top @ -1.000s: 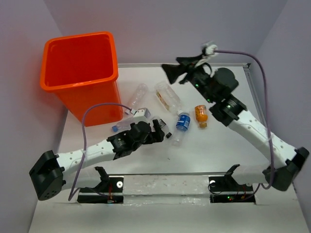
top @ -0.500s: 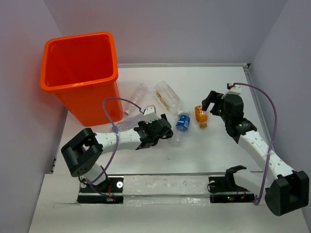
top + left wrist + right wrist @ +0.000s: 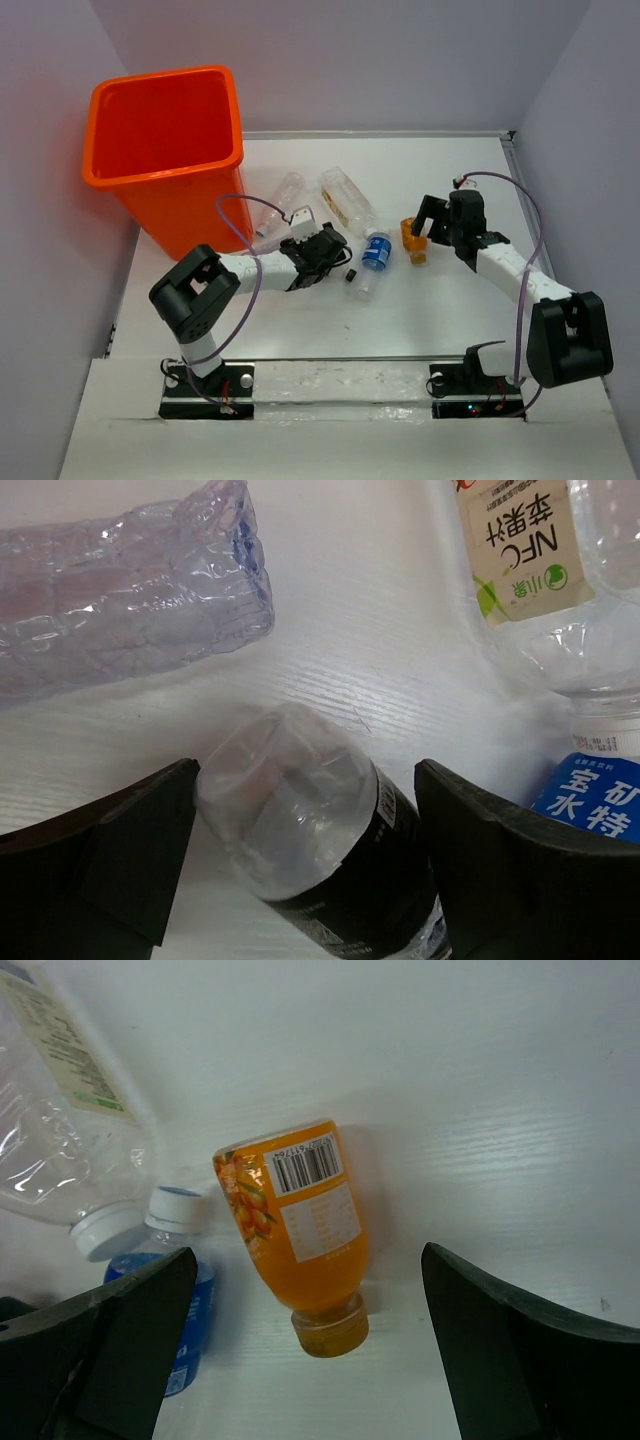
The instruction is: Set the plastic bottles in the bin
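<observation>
The orange bin [image 3: 160,140] stands at the far left. Several bottles lie on the table right of it. My left gripper [image 3: 325,250] is open, and its jaws straddle a black-labelled bottle [image 3: 320,860] that lies on the table; the left finger [image 3: 130,840] touches it. My right gripper [image 3: 425,225] is open, with the orange bottle [image 3: 300,1220] lying between its spread fingers, cap toward the camera, touched by neither. A blue-labelled bottle [image 3: 376,252] lies between the two grippers.
A tan-labelled clear bottle [image 3: 345,200] and an unlabelled crushed bottle [image 3: 283,195] lie beyond the left gripper; both show in the left wrist view, tan-labelled [image 3: 540,560] and crushed [image 3: 120,590]. A small black cap [image 3: 351,279] lies near the blue-labelled bottle.
My right gripper has come down from the back of the table to the orange bottle. My left gripper has reached a little farther in among the bottles.
</observation>
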You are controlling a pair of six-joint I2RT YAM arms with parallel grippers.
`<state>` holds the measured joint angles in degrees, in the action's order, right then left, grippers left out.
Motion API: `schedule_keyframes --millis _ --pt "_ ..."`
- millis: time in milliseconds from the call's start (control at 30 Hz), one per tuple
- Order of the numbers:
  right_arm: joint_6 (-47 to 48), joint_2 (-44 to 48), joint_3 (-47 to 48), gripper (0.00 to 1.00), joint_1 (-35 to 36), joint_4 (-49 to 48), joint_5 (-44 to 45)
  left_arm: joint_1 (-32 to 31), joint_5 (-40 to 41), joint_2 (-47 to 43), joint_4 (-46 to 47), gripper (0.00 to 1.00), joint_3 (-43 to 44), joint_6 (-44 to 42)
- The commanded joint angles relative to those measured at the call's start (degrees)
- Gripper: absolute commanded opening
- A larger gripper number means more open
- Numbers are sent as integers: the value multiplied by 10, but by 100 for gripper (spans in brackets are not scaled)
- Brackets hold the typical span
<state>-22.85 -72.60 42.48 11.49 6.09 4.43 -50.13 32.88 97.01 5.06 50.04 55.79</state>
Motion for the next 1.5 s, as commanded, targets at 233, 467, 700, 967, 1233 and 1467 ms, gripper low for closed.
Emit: schedule_keyframes --millis 233,467,700,967,1233,1467 --pt "7 -169 100 94 -9 -26 -72 -1 0 -15 29 70 1 -24" --pt "1 -181 86 70 -9 -39 -34 -30 -6 -124 0 61 -10 -77" --pt "-5 -65 54 56 -9 -18 23 -31 26 -277 -64 57 59 -167" --pt "-45 169 24 49 3 -6 -58 117 87 -314 -142 56 346 -341" --pt "-57 244 66 47 34 30 -115 376 18 -233 -196 55 500 -334" --pt "-55 226 146 46 97 33 -131 449 -18 -218 -202 99 491 -303"
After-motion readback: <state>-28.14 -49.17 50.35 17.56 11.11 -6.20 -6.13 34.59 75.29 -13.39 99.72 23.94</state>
